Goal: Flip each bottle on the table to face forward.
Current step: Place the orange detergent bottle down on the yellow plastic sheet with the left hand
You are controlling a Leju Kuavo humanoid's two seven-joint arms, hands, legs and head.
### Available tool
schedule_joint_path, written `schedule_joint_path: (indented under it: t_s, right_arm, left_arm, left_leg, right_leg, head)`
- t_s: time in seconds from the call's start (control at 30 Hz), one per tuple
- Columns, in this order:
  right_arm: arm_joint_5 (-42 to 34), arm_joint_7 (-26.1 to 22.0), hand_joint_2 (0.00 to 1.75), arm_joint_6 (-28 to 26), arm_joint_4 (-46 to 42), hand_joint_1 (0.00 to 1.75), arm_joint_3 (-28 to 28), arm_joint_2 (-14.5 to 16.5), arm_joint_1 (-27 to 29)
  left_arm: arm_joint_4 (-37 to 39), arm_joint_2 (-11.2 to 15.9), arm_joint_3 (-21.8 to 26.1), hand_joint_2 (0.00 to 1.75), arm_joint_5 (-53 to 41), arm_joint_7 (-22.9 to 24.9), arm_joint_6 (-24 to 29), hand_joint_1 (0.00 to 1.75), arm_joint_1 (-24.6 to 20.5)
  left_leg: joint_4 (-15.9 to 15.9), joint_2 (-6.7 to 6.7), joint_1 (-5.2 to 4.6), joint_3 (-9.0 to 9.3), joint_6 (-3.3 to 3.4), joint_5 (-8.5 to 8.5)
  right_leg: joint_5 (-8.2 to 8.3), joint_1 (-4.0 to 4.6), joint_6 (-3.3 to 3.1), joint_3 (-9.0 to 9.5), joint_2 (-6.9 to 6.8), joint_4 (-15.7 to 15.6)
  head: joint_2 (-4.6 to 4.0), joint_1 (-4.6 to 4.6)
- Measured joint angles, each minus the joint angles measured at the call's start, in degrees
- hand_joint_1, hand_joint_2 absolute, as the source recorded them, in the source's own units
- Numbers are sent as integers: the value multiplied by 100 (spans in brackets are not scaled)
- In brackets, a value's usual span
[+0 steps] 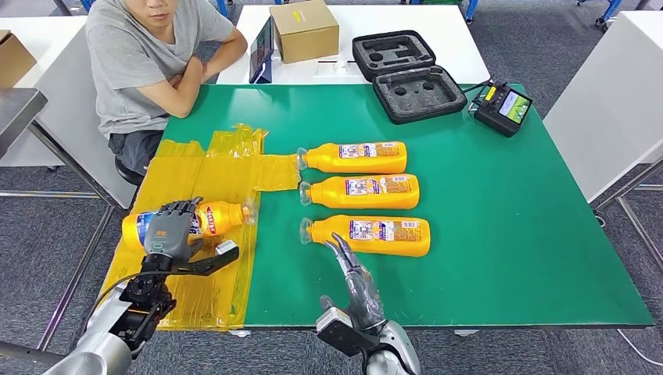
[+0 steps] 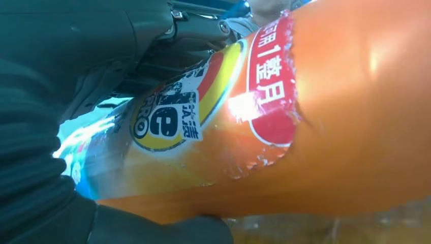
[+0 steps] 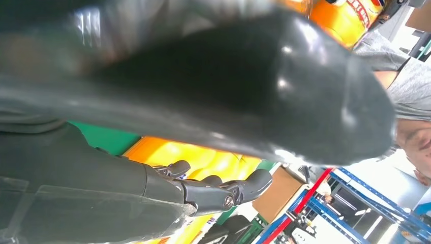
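Note:
Four orange bottles are in play. My left hand grips one bottle over the yellow plastic sheet at the table's left; its red and yellow label faces the left wrist camera. Three more lie in a column on the green mat, caps pointing left: the far bottle, the middle bottle and the near bottle. My right hand sits just in front of the near bottle with fingers stretched toward it, holding nothing. Its dark fingers appear in the right wrist view.
A person sits at the table's far left corner with arms folded. At the back are an open black foam case, a handheld controller, a cardboard box and a tablet. The green mat's right half is bare in front of the case and controller.

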Motion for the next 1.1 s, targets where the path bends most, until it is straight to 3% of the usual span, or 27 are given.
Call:
schedule_joint_path:
  t_s: [0.2,0.5,0.53,0.67,0.97,1.1]
  right_arm:
    - [-176,0,0,-38,90,0,134,-40,-54]
    - [-187,0,0,-43,167,0,227,-70,-81]
    - [-189,0,0,-45,171,0,231,-70,-81]
    - [-253,0,0,-90,185,0,252,-79,-83]
    - [-222,0,0,-115,227,0,258,-95,-93]
    - [-155,0,0,-115,230,0,246,-99,-74]
  left_arm:
    - [126,22,-2,175,438,-456,-199,175,-105]
    - [193,26,-2,175,465,-516,-204,172,-147]
    - [198,26,-3,175,476,-525,-210,165,-150]
    - [206,26,-4,175,708,-686,-326,3,-183]
    - [161,9,-124,175,1174,-791,-319,0,-200]
    - [-226,5,-193,175,1726,-1031,-380,0,17]
  left_leg:
    - [0,-3,0,5,-1,1]
    - [-1,-4,0,7,-3,3]
    - [-1,-4,0,7,-3,3]
    - [0,-4,0,8,-3,3]
    - [0,-4,0,8,-3,3]
    - [0,-1,0,6,-3,3]
  right_leg:
    - [1,0,-1,5,-2,0]
    - [1,0,-1,7,-3,1]
    - [1,0,-1,7,-3,1]
    - [1,0,-1,8,-3,0]
    - [1,0,0,7,-3,1]
    - [1,0,0,3,-1,0]
  head:
    - [0,-1]
    - [0,-1]
    - [0,-1]
    - [0,-1]
    - [0,0]
    - [0,-1]
